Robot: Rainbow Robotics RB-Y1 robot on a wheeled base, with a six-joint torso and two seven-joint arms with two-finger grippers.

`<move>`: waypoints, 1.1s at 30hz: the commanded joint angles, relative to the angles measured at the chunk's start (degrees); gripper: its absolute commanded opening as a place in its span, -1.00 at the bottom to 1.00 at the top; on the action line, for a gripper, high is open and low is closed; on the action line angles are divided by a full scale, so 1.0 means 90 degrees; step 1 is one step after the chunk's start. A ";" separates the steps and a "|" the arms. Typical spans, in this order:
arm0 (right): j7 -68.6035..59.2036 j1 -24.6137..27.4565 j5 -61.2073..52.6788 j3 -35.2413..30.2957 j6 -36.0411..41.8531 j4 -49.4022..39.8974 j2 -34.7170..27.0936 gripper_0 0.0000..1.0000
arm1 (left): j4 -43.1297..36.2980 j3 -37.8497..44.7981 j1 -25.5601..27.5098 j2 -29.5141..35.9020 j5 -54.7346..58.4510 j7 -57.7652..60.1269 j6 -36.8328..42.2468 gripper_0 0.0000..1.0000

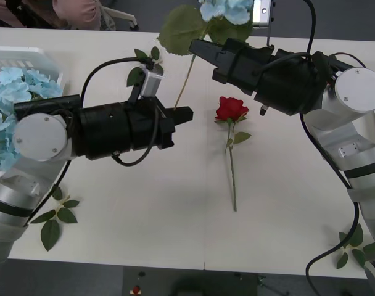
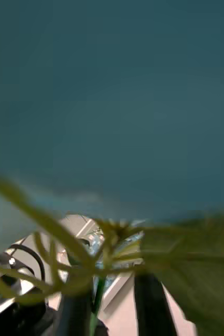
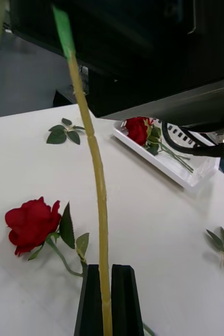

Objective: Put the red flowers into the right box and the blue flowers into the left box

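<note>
Both hands are at one blue flower (image 1: 227, 9) — left hand (image 1: 186, 115) clamped low on its stem, right hand (image 1: 197, 48) open around it higher.

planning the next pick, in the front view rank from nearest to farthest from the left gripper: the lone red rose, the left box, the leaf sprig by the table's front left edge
From the left gripper, shut on the blue flower's stem:
1. Red rose, on the table just to its right.
2. Leaf sprig, near the table's front left edge.
3. Left box, at the far left, holding blue flowers.
</note>
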 commanded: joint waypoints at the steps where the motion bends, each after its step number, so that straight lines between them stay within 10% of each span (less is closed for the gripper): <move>1: 0.0123 -0.0219 0.0249 -0.0087 0.0139 -0.0265 -0.0184 0.39 | -0.0207 0.0061 -0.0121 0.0557 0.0241 0.0521 -0.0012 -1.00; 9: -0.1273 -0.0287 0.0444 -0.0097 0.1057 -0.0295 -0.0897 0.45 | -0.0276 0.0969 0.0358 0.1270 0.0055 0.0560 0.0447 -1.00; 16: -0.5834 -0.0736 0.2895 -0.0068 0.2971 -0.1369 -0.1678 0.44 | 0.0027 0.3313 0.1754 0.3193 0.2594 0.0668 0.1980 -1.00; 24: -0.8978 -0.1771 0.4722 0.0958 0.5110 -0.1789 -0.1775 0.44 | 0.2371 0.4592 0.1940 0.2559 0.3366 0.1283 0.2859 -1.00; 33: -1.1136 -0.2582 0.6821 0.2979 0.5520 -0.1125 -0.1453 0.44 | 0.4070 0.4729 0.1949 0.2373 0.3385 0.1136 0.2674 -1.00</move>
